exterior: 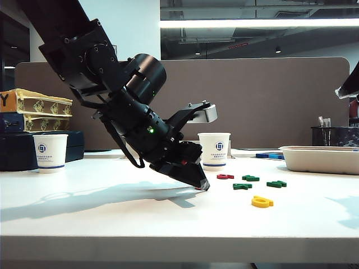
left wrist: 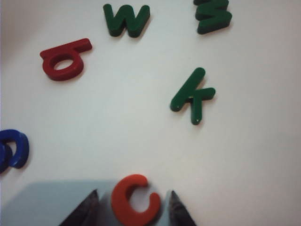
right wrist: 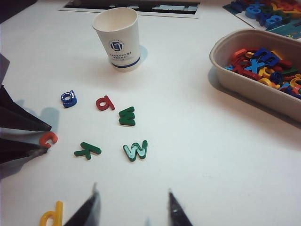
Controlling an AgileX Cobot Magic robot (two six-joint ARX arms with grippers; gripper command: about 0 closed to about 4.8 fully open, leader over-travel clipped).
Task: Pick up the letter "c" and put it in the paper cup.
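Note:
The orange-red letter "c" lies flat on the white table, and the right wrist view shows it too. My left gripper is down at the table and open, with one dark fingertip on each side of the c and a small gap to each. In the exterior view this gripper touches down left of the loose letters and hides the c. A white paper cup with a blue logo stands upright behind the letters. An identical cup stands at the far left. My right gripper hangs open above the table, holding nothing.
Loose letters lie around the c: a dark red one, a green w, a green k, another green one, a blue one and a yellow one. A beige tray of letters sits at the right.

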